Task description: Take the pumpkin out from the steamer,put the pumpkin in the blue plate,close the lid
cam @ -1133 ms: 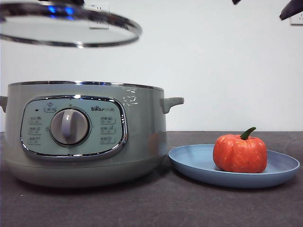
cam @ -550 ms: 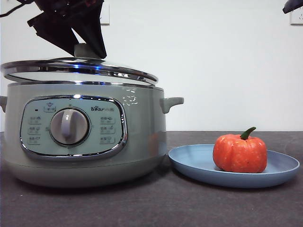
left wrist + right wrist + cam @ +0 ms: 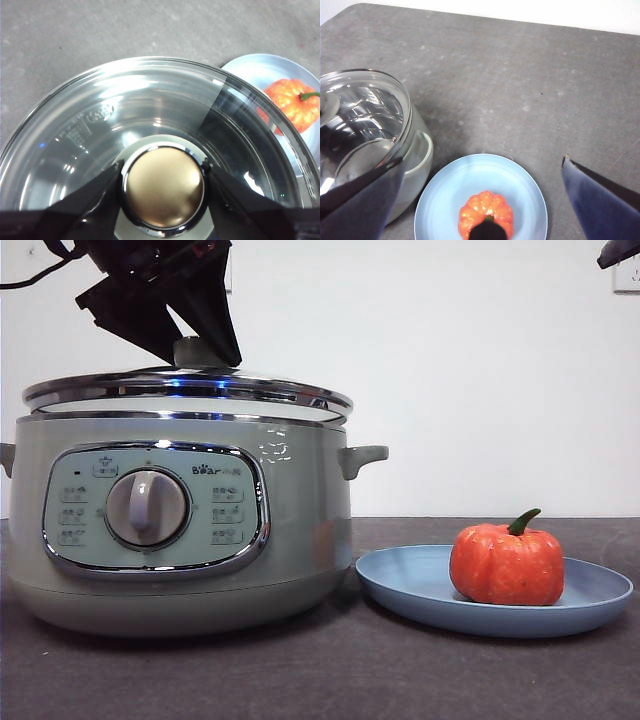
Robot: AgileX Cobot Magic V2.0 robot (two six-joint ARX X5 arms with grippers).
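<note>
The glass lid [image 3: 190, 388] with its chrome rim is just above the top rim of the sage-green steamer [image 3: 300, 530], not yet resting on it. My left gripper [image 3: 200, 348] is shut on the lid's knob [image 3: 164, 185], one jaw on each side. The orange pumpkin [image 3: 507, 565] stands upright on the blue plate [image 3: 400, 585], to the right of the steamer. It also shows in the right wrist view [image 3: 485, 212] on the plate [image 3: 445, 200]. My right gripper [image 3: 480, 161] is open and empty, high above the plate, a black tip in the front view [image 3: 618, 252].
The dark grey table [image 3: 520, 75] stretches behind the plate and steamer. The steamer's side handle [image 3: 362, 456] sticks out toward the plate. A white wall stands behind.
My left gripper has lowered the lid from high above the steamer down to just above its rim and shifted it slightly right. The pumpkin and the plate have not moved; the right arm has moved up slightly.
</note>
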